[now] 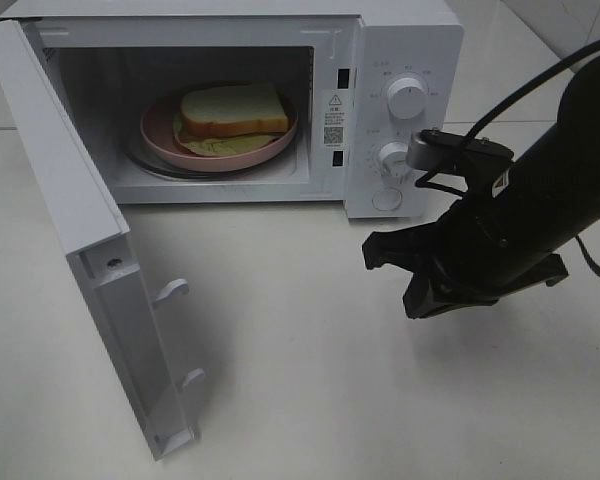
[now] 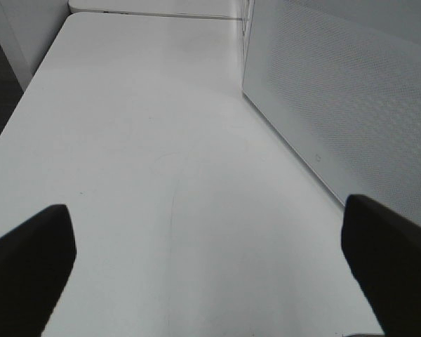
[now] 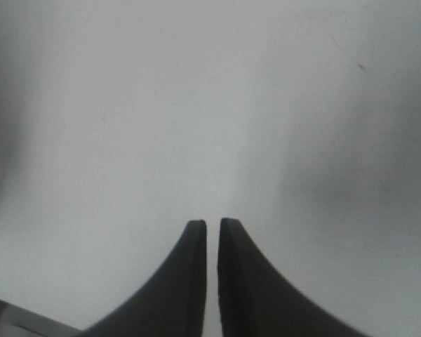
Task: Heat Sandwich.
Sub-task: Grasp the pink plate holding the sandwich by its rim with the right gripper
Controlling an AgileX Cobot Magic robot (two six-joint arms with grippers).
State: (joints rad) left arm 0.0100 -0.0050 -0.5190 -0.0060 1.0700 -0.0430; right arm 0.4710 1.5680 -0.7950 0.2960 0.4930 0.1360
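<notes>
The sandwich (image 1: 232, 110), white bread with a tan crust, lies on a pink plate (image 1: 160, 135) inside the white microwave (image 1: 400, 40). The microwave's door (image 1: 90, 250) swings wide open to the left. My right gripper (image 1: 372, 254) hovers over the table in front of the control panel, below the lower knob (image 1: 393, 156). In the right wrist view the right gripper (image 3: 212, 223) has its fingers nearly touching, with nothing between them. My left gripper (image 2: 203, 207) is open and empty above bare table, beside the door's perforated panel (image 2: 337, 91). It is out of the high view.
The upper knob (image 1: 408, 100) and a round button (image 1: 387, 199) sit on the microwave's right-hand panel. A black cable (image 1: 540, 80) arcs over the right arm. The white table (image 1: 300, 380) stretches in front of the microwave.
</notes>
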